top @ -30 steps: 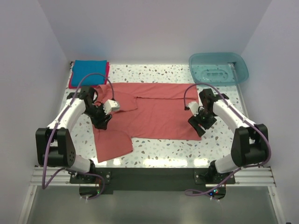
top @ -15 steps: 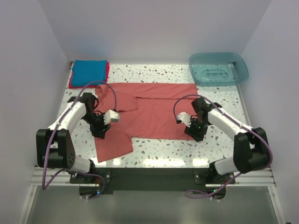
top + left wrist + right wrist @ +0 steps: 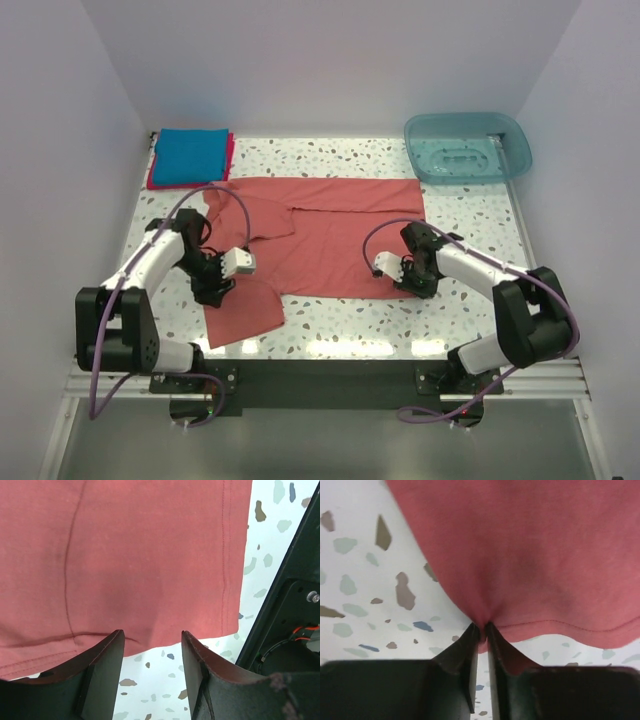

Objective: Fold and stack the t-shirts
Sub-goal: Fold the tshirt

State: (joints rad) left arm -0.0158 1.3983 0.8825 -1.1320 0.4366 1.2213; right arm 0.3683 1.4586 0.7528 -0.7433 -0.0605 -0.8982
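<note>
Salmon-red hem at right claw (image 3: 483, 626): fingers together, clamped on a small raised ridge of the salmon-red t-shirt (image 3: 340, 235) at its near edge, toward the near right corner of the table (image 3: 330, 318).
Left claw (image 3: 151, 636): fingers apart, hovering above the same shirt's edge. Cloth lies below them but is not gripped.
Salmon-red t-shirt: lies flat across the middle of the table, its long side running left to right, with one flap reaching toward the near left corner. It is far from a compact fold.
Blue t-shirt (image 3: 192, 150): folded into a neat rectangle at the far left corner.
Crimson-pink t-shirt (image 3: 160, 183): folded beneath the blue one, with only its near and right edges showing.
Teal tub (image 3: 465, 148): far right corner, well apart from all the cloth.
Done: two of the three shirts are folded and stacked.
Left: judged about two thirds complete. The salmon-red shirt needs its folds made and then placing on the far-left stack.
Step in hand: probably taking hold of the near edge at two points, with only the right side secured so far.
</note>
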